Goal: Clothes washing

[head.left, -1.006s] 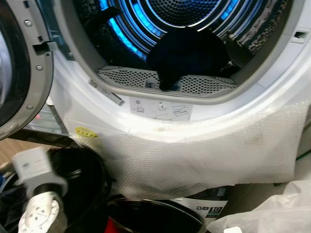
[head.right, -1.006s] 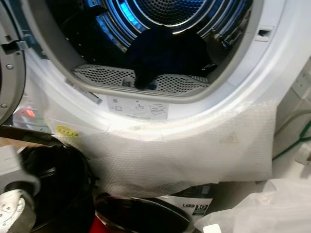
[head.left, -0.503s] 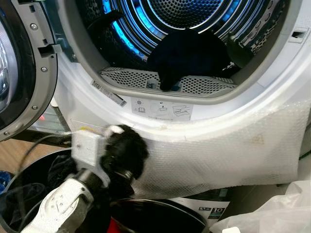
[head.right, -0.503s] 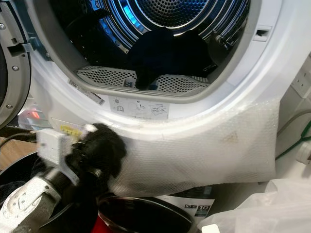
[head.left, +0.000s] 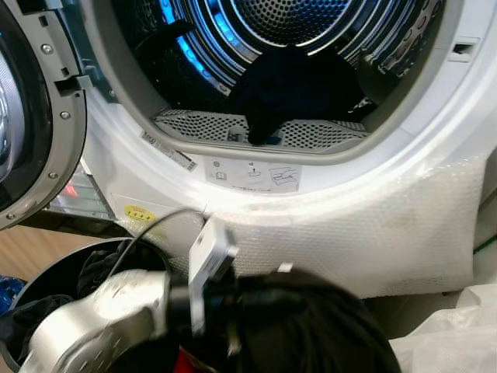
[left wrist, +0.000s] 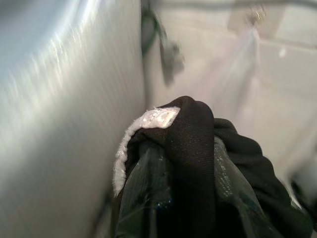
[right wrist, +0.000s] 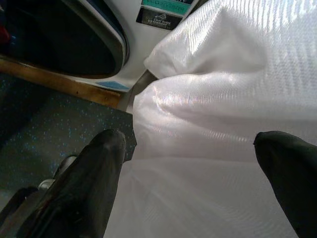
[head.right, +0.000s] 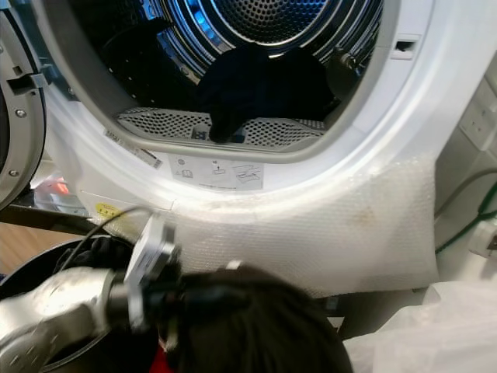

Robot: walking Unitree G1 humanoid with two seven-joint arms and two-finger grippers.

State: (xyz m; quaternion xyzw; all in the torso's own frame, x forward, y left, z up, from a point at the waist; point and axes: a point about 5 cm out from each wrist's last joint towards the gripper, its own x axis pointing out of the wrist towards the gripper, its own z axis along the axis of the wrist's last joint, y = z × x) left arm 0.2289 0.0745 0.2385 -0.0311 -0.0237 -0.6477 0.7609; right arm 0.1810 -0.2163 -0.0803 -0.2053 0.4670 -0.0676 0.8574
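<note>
Left gripper (left wrist: 188,163) clamped on a black garment (head.left: 311,326), fingers (left wrist: 143,193) pressed into the cloth, raised just below the dryer's bubble-wrapped front (head.left: 373,233), above the dark basket (head.left: 46,287). Seen from the head: silver forearm, white wrist camera, garment bulging low in front. Seen from the left wrist: a white fleecy edge (left wrist: 143,121) folded over the cloth, blurred white panel beside it. Inside the lit drum (head.left: 287,31), another dark garment (head.left: 295,85) draped over the perforated lip (head.left: 202,124). Right gripper (right wrist: 190,178) spread wide, hanging over a white plastic bag (right wrist: 223,89) and speckled floor (right wrist: 49,129).
</note>
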